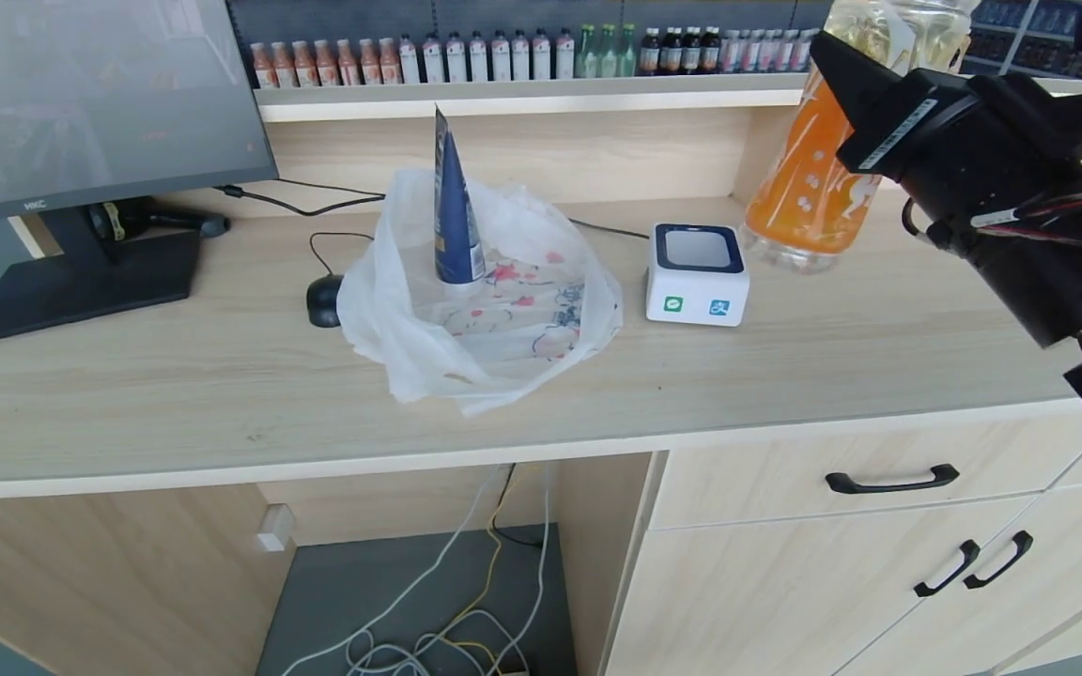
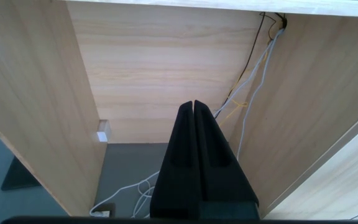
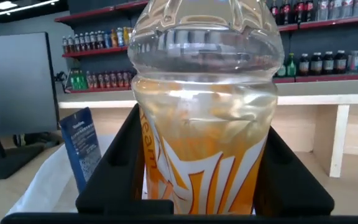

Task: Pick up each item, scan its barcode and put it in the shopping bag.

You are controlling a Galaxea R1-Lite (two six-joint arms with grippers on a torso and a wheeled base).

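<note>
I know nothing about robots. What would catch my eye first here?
The big orange bottle, tilted and clamped between the right arm's black fingers, to the right of the white scanner. Next, a blue tube standing upright in the white bag at the middle of the counter.

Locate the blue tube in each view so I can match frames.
Head view: blue tube stands upright in the shopping bag, left of centre.
Right wrist view: blue tube just beside the orange bottle.
Left wrist view: faces cables under the counter instead.
Shared landmark: the orange bottle, head and right wrist.
</note>
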